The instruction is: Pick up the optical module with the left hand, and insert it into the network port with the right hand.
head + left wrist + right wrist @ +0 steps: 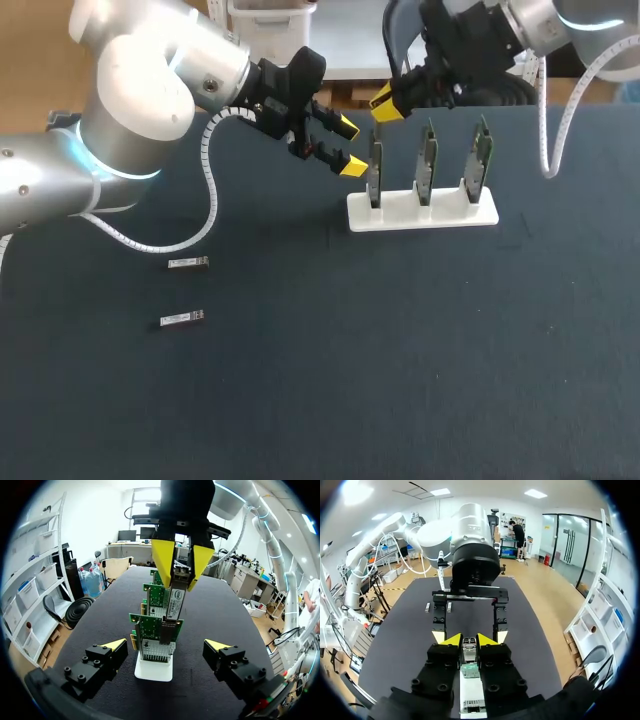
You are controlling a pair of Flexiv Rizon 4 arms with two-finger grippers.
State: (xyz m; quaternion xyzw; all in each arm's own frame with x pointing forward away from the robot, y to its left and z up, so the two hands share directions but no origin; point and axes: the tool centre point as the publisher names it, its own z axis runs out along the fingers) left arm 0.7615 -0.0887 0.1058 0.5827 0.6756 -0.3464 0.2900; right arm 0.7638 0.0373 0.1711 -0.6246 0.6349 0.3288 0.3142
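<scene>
My right gripper (385, 105) (469, 640) hangs over the leftmost green network card (374, 172), shut on a silver optical module (175, 599) (469, 649). The module points down, its lower end at the port on the card's top (156, 630). My left gripper (349, 145) (166, 645) stands open and holds nothing, just left of that card, facing it and the right gripper (181, 565). Two more optical modules (188, 263) (182, 319) lie flat on the table at the left.
A white stand (422, 212) (154, 671) holds three upright green cards in a row; the other two (427, 165) (482, 160) are to the right of the one under the gripper. The table is covered in dark cloth (400, 350).
</scene>
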